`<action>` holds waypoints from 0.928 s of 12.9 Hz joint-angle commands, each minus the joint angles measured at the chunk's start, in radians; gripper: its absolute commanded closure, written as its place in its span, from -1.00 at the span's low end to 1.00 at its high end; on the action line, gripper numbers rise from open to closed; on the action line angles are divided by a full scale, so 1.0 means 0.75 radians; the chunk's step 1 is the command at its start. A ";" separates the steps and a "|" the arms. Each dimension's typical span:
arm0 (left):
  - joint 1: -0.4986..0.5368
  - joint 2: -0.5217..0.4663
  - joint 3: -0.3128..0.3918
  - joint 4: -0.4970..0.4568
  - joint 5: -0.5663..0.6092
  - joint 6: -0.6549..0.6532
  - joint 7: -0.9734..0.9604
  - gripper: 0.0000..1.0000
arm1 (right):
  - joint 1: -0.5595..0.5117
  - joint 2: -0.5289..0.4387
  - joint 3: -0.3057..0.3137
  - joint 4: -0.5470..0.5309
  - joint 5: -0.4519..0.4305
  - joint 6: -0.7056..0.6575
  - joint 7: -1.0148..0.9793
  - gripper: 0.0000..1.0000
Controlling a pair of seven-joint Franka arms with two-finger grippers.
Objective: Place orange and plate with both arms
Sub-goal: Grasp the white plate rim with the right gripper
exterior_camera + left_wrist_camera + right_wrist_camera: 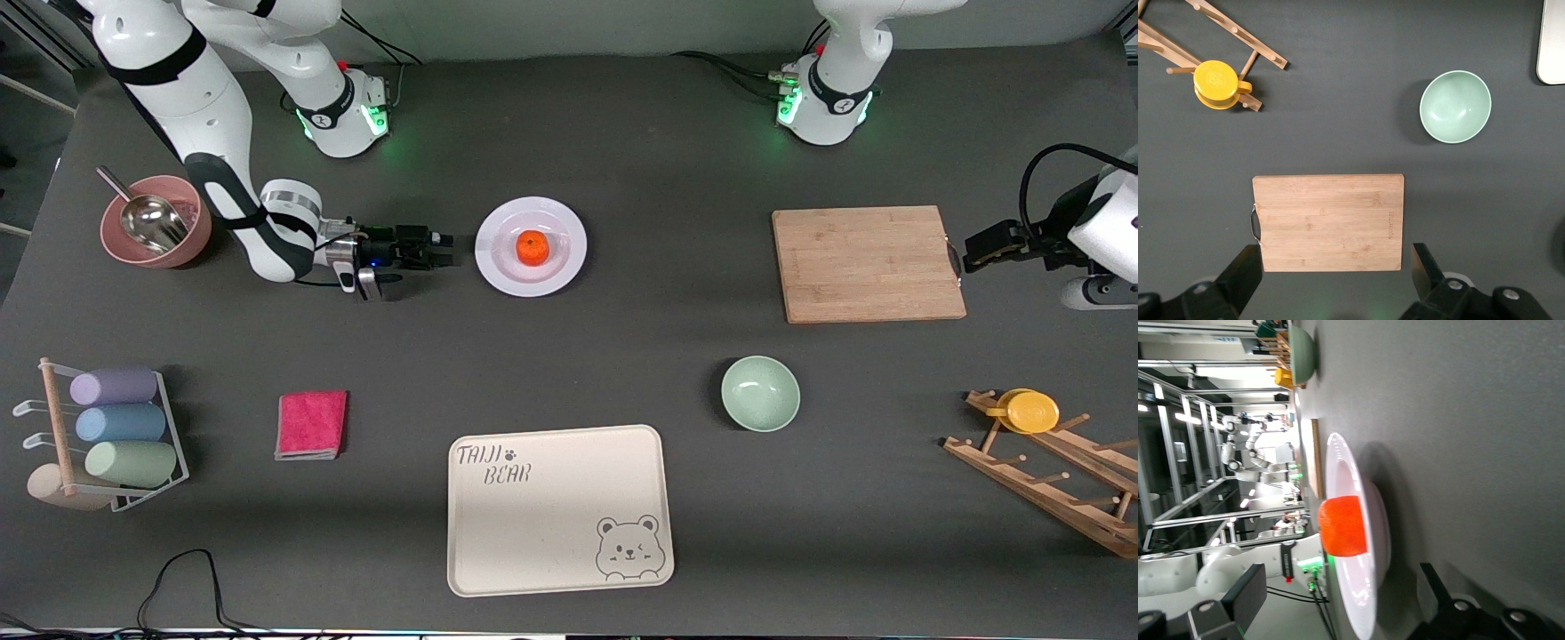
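Both grippers open: right gripper (442, 250) beside plate (498, 267) bearing orange (532, 248); left gripper (1338, 280) half cropped

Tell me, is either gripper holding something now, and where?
Nothing is held. The right gripper is open beside the plate; the left gripper is open above the cutting board.

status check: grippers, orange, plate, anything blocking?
Right gripper open, low beside plate, aimed at it. Left gripper open, over cutting board. Orange sits on plate. Nothing in the way.

Glossy plate (531, 246); wooden board (867, 264); matt table (622, 151).
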 commanded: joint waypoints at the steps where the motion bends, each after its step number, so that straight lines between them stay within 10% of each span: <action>1: -0.008 -0.023 0.011 -0.001 -0.022 -0.020 0.027 -1.00 | 0.041 0.014 -0.004 0.005 0.071 0.034 -0.037 -1.00; 12: -0.010 -0.027 0.013 -0.010 -0.020 -0.038 0.029 -1.00 | 0.248 0.093 -0.004 0.015 0.421 0.077 -0.137 -0.98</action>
